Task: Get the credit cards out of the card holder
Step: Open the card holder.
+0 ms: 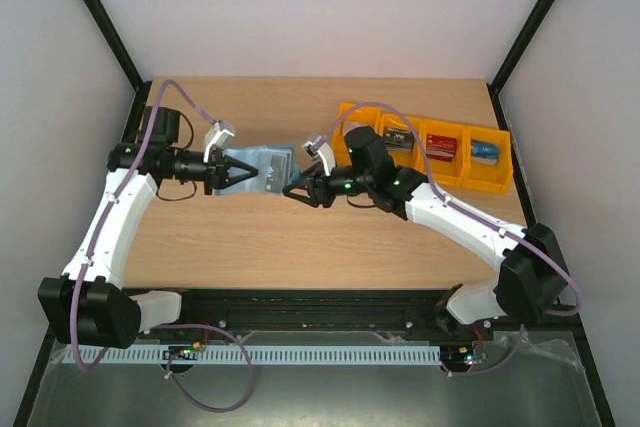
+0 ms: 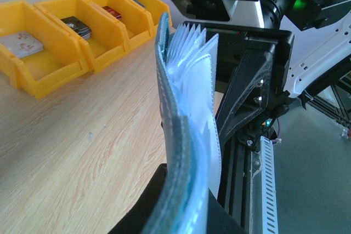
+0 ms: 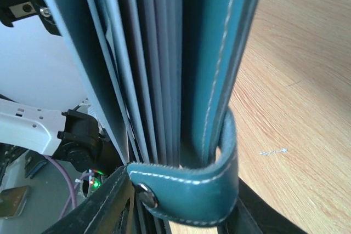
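The teal card holder (image 1: 270,165) hangs above the table between my two grippers. My left gripper (image 1: 235,175) is shut on its left end. In the left wrist view the card holder (image 2: 178,135) stands edge-on with its pale pockets (image 2: 200,80) fanned out. My right gripper (image 1: 298,190) is part open around the right end, its jaws either side of the snap tab (image 3: 192,190), which wraps across the card holder (image 3: 219,53). Credit cards lie in the orange bins: a grey one (image 2: 22,42), a black one (image 2: 77,26), a red one (image 1: 441,147) and a blue one (image 1: 484,151). I cannot tell whether any card sits inside the pockets.
A row of orange bins (image 1: 500,182) stands on the wooden table at the back right, just behind my right arm. The same bins (image 2: 33,80) show at the upper left of the left wrist view. Black frame rails run along the near edge.
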